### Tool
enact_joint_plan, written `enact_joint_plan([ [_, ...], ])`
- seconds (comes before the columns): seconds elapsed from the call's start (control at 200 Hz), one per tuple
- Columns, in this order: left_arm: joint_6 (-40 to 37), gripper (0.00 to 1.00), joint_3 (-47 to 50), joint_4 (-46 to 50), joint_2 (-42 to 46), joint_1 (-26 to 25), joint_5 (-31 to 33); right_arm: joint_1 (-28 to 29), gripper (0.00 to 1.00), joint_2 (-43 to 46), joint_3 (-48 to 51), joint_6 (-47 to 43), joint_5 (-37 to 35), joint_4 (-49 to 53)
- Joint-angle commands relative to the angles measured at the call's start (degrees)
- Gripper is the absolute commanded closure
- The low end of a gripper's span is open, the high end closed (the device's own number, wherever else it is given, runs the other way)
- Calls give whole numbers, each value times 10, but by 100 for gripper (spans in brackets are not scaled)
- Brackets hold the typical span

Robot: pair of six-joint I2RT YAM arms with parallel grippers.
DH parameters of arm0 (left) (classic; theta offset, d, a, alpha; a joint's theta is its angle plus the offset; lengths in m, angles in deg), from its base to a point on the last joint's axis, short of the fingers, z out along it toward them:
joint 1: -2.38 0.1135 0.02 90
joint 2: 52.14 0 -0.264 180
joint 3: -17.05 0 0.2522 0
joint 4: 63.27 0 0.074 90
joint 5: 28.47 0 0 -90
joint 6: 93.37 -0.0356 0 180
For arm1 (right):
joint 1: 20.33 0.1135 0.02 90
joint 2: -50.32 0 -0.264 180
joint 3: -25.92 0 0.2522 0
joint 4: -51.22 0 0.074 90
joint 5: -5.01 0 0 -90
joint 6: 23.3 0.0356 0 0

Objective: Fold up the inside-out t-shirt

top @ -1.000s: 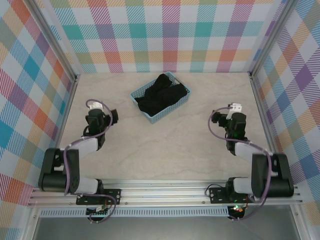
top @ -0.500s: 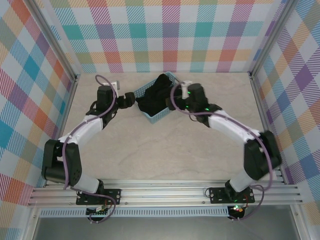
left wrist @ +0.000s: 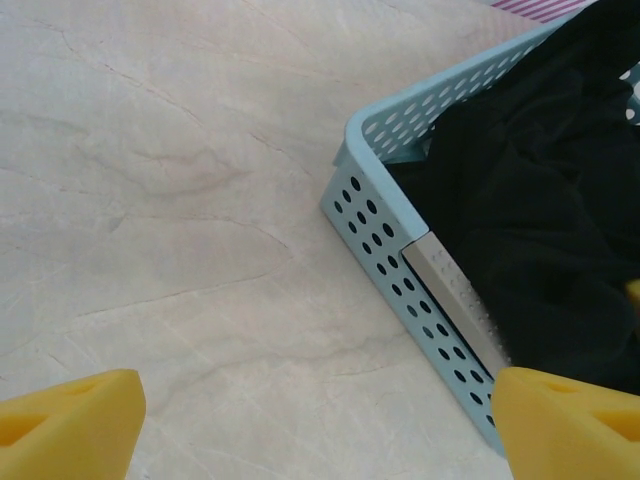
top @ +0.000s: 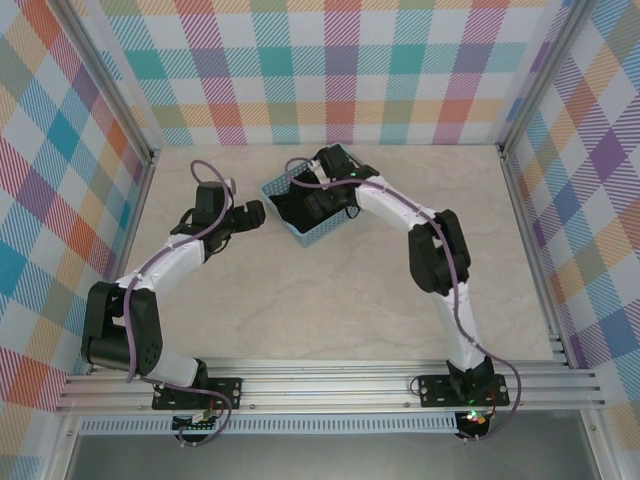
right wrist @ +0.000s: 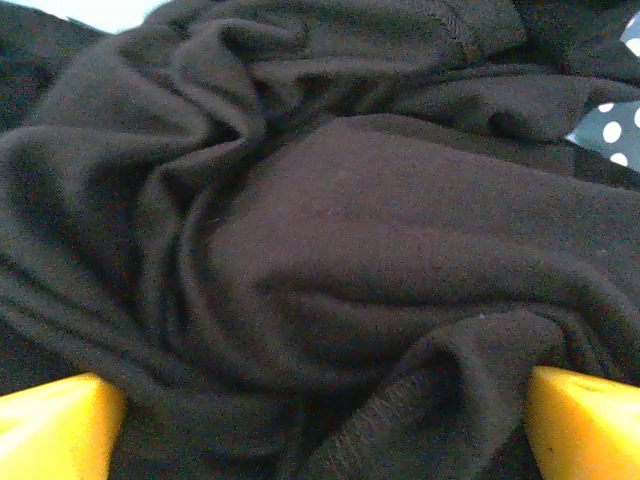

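Finds the shirt (right wrist: 330, 230) crumpled in the basket (left wrist: 385, 265) at the far middle of the table (top: 330, 300), directly beneath the right gripper (right wrist: 325, 425), jaws wide apart; places the left gripper (top: 252, 212), likewise spread, just outside the basket's left corner, farther off.

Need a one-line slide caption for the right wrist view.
Wrist close-up: right gripper, jaws open, close over the crumpled black t-shirt.

Top cam overhead; wrist cams close on basket (left wrist: 385, 250), t-shirt (right wrist: 330, 230); top shares both.
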Motion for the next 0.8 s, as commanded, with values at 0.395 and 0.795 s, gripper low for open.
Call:
enact_joint_plan([
  [0.395,28,10,28,-1,36,3,11,-24,80,-205,-334,2,82,150],
  [0.795,80,13,-120,26,-136,1,-32,-68,100,239,54,113,238,-174],
])
